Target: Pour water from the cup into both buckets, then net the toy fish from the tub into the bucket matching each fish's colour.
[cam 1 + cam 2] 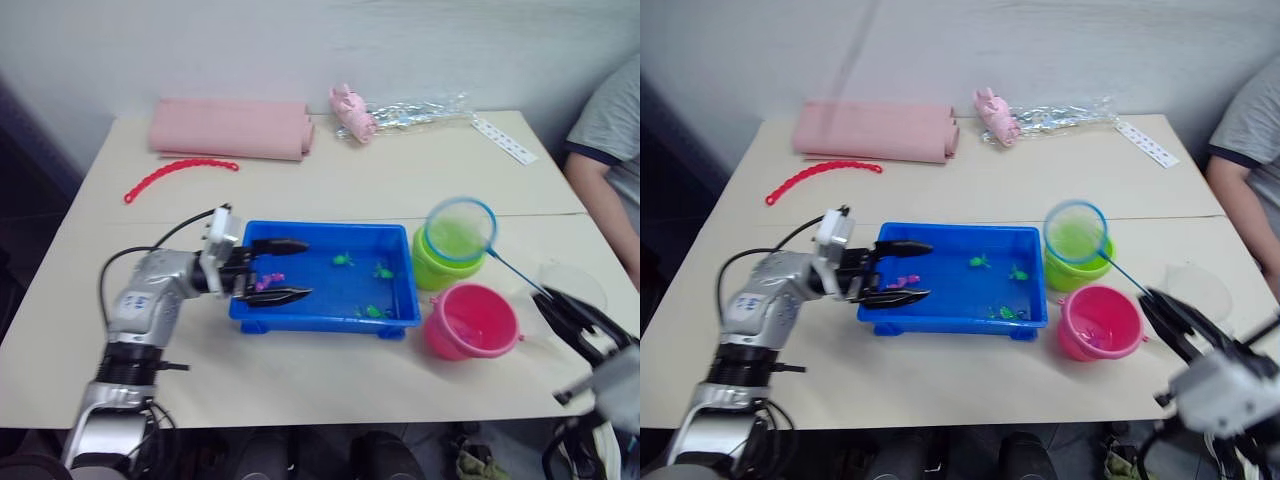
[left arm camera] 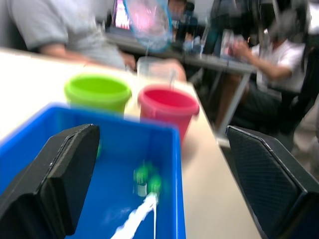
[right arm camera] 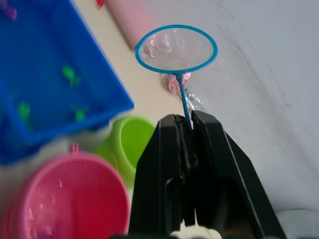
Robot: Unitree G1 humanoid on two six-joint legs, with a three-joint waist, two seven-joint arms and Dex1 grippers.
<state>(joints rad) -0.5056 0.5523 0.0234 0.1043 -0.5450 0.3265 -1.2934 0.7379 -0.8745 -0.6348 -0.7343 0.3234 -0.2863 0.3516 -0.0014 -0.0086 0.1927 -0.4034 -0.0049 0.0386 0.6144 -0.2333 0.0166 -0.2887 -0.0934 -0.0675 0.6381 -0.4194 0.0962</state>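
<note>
2 buckets sit right of the tub: green bucket behind, pink bucket in front. Right gripper pinches the net handle, hoop above the green bucket. Left gripper spread wide over the tub's left end. Cup right of the pink bucket.

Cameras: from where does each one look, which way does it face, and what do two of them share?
Head stereo pair: looks forward and down at the tub; both arms show.
Left wrist: looks along the open left gripper over the tub toward the green bucket and pink bucket.
Right wrist: looks along the right gripper holding the net.
Shared: tub and both buckets.
</note>
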